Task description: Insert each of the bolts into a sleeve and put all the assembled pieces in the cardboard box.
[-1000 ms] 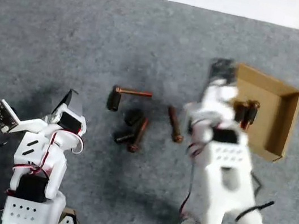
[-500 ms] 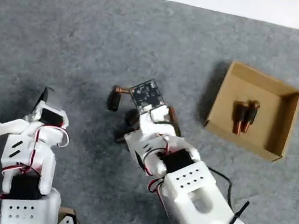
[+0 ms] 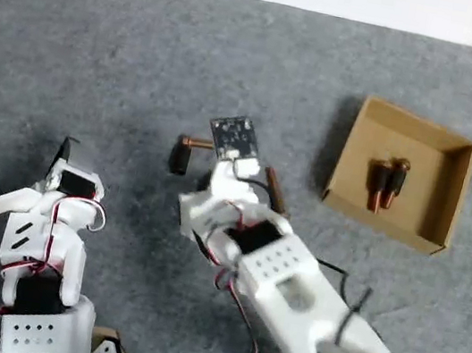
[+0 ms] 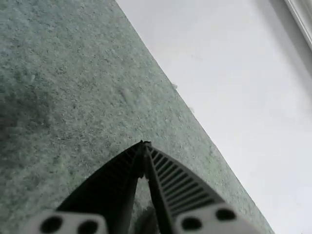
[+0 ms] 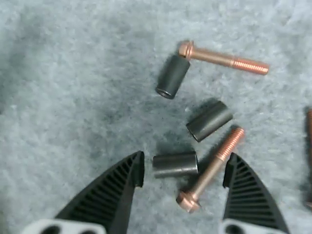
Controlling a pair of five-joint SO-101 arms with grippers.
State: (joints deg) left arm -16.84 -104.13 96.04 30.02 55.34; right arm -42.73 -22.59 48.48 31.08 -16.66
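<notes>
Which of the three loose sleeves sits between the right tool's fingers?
The sleeve lying crosswise in the right tool's open gap, beside a bolt. The middle sleeve and the far sleeve, touching a long bolt's head, lie beyond the fingertips.

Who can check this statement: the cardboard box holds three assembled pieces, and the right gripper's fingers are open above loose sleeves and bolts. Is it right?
Not quite. The high view shows two assembled pieces in the cardboard box, not three. The rest stands: the right gripper has its fingers open above loose sleeves and bolts.
</notes>
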